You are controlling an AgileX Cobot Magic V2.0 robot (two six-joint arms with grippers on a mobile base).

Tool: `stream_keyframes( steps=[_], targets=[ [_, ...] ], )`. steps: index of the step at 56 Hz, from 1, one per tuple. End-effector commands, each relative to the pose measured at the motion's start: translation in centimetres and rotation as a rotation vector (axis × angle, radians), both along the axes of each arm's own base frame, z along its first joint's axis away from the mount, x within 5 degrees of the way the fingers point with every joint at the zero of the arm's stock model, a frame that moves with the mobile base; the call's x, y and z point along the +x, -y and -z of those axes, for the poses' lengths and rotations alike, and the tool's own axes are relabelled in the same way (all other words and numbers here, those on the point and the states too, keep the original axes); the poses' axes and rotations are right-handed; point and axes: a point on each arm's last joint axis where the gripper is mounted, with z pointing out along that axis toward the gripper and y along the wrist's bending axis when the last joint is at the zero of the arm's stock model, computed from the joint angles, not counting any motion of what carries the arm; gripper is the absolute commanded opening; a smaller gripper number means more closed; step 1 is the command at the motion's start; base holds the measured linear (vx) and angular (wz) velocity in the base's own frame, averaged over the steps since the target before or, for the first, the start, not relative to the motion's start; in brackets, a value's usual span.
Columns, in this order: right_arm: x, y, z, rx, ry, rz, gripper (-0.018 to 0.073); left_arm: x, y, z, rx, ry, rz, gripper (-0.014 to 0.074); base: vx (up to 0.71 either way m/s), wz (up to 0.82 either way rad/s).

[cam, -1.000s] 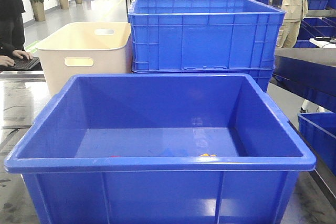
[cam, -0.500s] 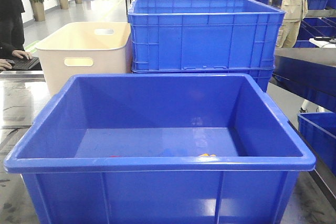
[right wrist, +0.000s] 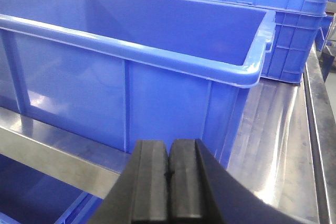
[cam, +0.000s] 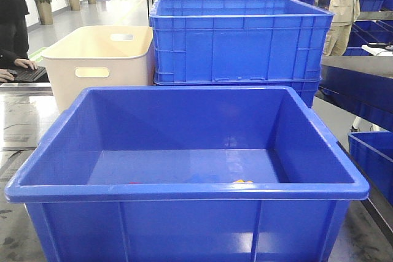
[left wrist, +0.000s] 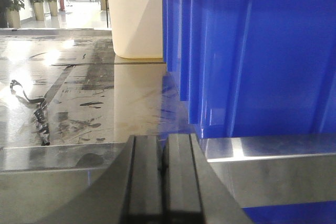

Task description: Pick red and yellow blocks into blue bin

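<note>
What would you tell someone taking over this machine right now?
Left gripper: shut, empty, low beside the blue bin's outer wall.
Right gripper: shut, empty, in front of the bin's near corner.
Bin: on the steel table, in front of the cream tub and ribbed crate.
Blocks: small red and yellow slivers show on the bin floor just over the near rim; they may be the blocks, but the rim hides most of them.
Done: possibly both in. Left: look into the bin to confirm.
</note>
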Motion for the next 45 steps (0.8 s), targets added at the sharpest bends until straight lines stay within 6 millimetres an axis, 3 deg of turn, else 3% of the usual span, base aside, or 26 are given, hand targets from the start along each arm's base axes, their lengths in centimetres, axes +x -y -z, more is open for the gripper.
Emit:
stream_keyframes(
  steps=[1, 13, 22, 45],
  targets=[
    [0.3, 0.1, -0.4, 0.012, 0.092, 0.03, -0.001, -0.1, -0.1, -1.3, -0.013, 0.101, -0.01, 0.0002, 0.0, 0.0],
    [0.2, 1.5, 5.9, 0.121, 0.142, 0.263, -0.001, -0.1, -0.1, -1.3, -0.013, 0.101, -0.009, 0.0002, 0.0, 0.0],
    [-0.1, 2.0, 9.5, 0.155, 0.219, 0.335, -0.001, -0.2, -0.1, -1.3, -0.014, 0.102, -0.009, 0.0002, 0.0, 0.0],
    [-0.2, 2.0, 9.8, 0.146, 0.167, 0.334, -0.001, -0.1, -0.1, -1.3, -0.014, 0.101, -0.009, 0.0002, 0.0, 0.0]
  ],
)
